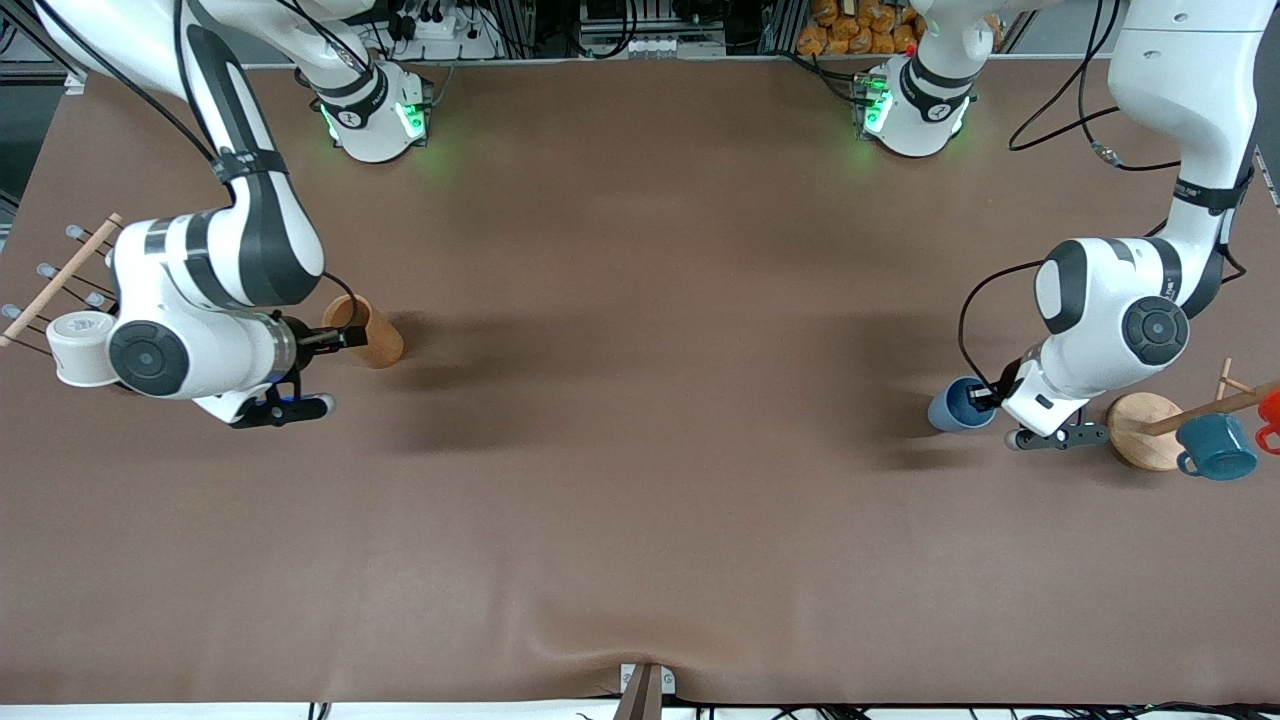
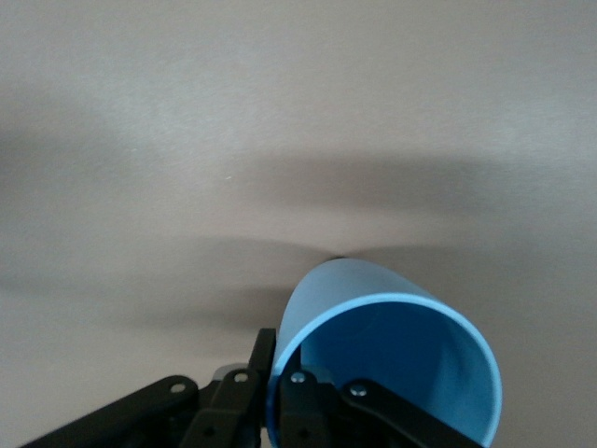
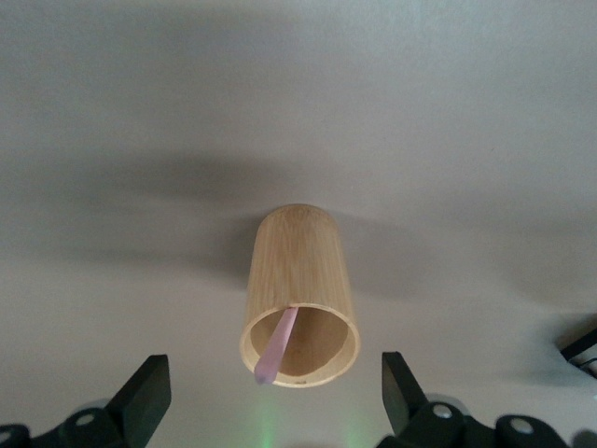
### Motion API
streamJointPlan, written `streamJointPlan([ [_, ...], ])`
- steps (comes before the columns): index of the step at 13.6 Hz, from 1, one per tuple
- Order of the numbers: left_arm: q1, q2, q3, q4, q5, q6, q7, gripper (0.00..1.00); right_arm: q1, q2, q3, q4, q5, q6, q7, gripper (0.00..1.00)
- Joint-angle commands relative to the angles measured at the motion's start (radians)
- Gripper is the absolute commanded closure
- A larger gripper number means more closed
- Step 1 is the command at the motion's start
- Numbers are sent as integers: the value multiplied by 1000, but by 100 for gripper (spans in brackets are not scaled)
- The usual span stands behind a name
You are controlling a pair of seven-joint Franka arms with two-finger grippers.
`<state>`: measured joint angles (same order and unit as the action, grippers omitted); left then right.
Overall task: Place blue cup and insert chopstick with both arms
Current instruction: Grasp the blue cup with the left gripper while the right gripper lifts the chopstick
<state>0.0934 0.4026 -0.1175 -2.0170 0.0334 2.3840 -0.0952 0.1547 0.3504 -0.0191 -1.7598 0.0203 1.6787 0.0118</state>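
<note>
One blue cup [image 1: 958, 404], one brown cup [image 1: 365, 331], one chopstick [image 3: 277, 346], one teal mug [image 1: 1217, 446].

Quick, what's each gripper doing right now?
Left gripper: closed on the rim of the blue cup.
Right gripper: open, holding nothing, over the brown cup.

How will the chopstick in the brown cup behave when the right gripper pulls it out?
The chopstick is very thin, so it is probably light and may slip between the pads. It leans loose on the brown cup's rim, likely shifting when nudged. The right gripper is open above it.
</note>
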Motion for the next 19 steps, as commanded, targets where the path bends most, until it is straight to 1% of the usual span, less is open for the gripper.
streamJointPlan([
  [1,-18,-34,-85,11,5,-3,-23,100,6,7,-4,-12,1,12,25,0],
  [4,-26,-33,-213,69,5,-6,-83,100,8,18,-4,-10,1,15,25,0],
  [5,-49,-22,-241,89,5,-6,-127,100,8,19,-4,-12,3,18,25,0],
  [7,-165,19,-245,125,19,-6,-204,100,8,21,-4,-10,3,16,25,63],
  [8,-231,45,-240,138,17,-5,-233,100,3,21,-4,-10,3,15,33,85],
  [9,-276,65,-238,173,19,-5,-277,100,3,21,-4,-10,1,15,45,100],
  [11,-337,96,-238,216,17,-5,-311,100,11,21,-4,-9,3,12,54,100],
  [15,-472,130,-229,234,20,-5,-524,100,6,19,-4,0,1,15,53,100],
  [16,-512,134,-214,241,20,-5,-567,100,3,18,-4,3,1,15,53,100],
  [18,-566,159,-205,245,19,-5,-612,100,-3,6,-5,13,1,-4,53,100],
  [19,-575,175,-205,245,19,-5,-620,100,-3,-7,-5,20,1,-32,53,100],
])
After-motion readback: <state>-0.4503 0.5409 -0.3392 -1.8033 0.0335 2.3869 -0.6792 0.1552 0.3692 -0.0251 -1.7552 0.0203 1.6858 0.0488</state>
